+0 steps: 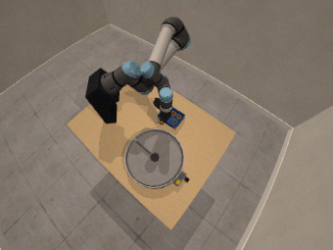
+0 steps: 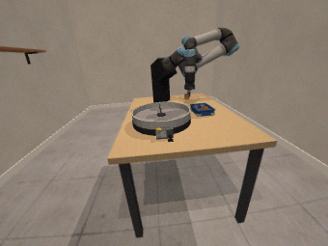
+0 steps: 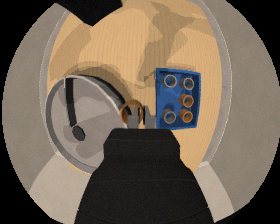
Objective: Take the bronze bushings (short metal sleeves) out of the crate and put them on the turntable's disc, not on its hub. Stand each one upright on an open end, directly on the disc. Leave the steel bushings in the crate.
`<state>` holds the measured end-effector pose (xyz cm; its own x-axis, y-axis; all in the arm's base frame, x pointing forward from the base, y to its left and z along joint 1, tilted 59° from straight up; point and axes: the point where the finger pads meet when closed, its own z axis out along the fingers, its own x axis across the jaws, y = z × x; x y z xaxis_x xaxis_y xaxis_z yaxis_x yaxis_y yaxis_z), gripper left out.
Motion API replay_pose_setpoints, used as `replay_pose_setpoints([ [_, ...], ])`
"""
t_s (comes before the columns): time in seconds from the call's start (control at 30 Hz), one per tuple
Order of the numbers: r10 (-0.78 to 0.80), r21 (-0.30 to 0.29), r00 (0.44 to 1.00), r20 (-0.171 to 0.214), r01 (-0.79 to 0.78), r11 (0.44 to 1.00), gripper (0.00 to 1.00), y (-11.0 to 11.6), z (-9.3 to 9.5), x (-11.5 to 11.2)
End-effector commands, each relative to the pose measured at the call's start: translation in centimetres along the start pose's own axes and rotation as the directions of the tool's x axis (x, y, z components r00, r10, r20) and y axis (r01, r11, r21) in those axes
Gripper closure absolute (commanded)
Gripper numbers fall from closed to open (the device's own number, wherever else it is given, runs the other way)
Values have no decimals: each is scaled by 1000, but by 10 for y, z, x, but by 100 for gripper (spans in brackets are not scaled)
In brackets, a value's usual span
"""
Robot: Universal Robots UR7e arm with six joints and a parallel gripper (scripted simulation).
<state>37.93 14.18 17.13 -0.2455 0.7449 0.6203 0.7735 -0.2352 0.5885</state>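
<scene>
1. Carrying comes first now: the hand (image 1: 164,120) (image 2: 188,94) (image 3: 141,111) is pinched nearly shut on one side of a bronze bushing (image 1: 161,123) (image 2: 186,96) (image 3: 124,105). The bushing is up over the table (image 1: 206,135) (image 2: 217,138) (image 3: 130,40), outside the blue crate (image 1: 179,123) (image 2: 203,113) (image 3: 172,95).
2. Nothing looks done on the big round disc (image 1: 139,162) (image 2: 147,113) (image 3: 60,115). I see no bushing on it, just the hub (image 1: 155,157) (image 2: 161,114) (image 3: 78,133) and a dark bar.
3. Two more bushings in the crate look orange, the near one (image 1: 178,117) (image 3: 191,116) and the next one (image 1: 173,114) (image 3: 191,101). They seem to be left to move too.
4. Three others look gray, so they should stay. One is a bit brown, and I can't be sure of it.
5. So the job seems near its start. This bushing should next go over the rim and stand on an open end, away from the hub.
</scene>
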Motion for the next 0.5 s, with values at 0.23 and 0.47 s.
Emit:
replay_pose_setpoints([
  [0.23, -2, 2, 1000, -6, 2, 1000, 100, 6, 3, -47],
  [0.47, -2, 2, 1000, -6, 2, 1000, 100, 8, 3, -67],
])
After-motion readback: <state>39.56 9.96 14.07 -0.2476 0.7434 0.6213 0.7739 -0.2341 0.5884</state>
